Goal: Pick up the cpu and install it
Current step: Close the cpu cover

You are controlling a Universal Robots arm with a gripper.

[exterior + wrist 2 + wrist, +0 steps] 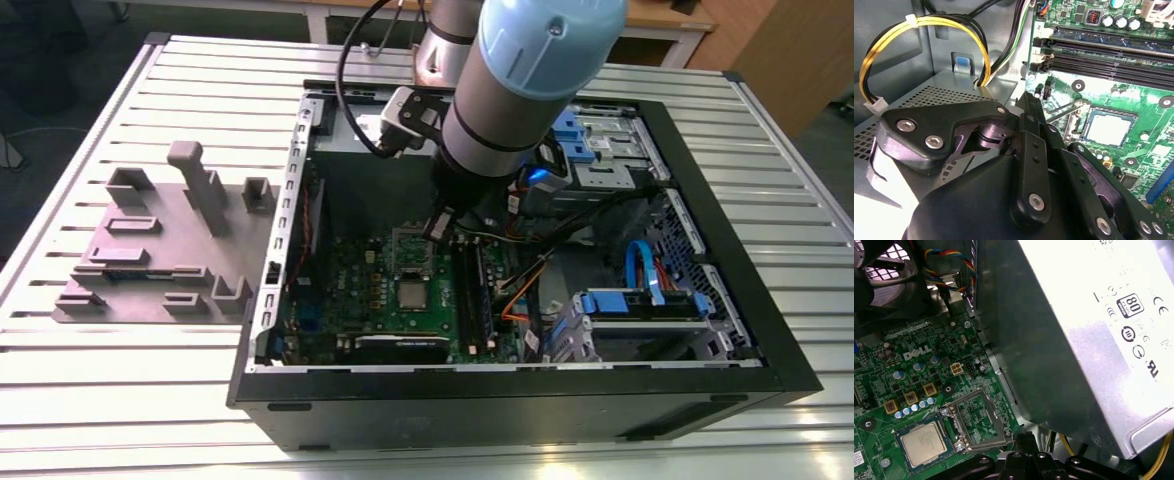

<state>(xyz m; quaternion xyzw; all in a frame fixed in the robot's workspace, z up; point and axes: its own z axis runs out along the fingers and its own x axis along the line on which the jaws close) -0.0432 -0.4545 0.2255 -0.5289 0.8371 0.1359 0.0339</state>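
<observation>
The gripper hangs near the socket; its jaws are shut. The cpu lies flat in the socket, apart from the gripper. The metal frame is swung open beside it, probably to let it seat.

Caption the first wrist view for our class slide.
The cpu sits on the motherboard, the metal frame open beside it.
</observation>
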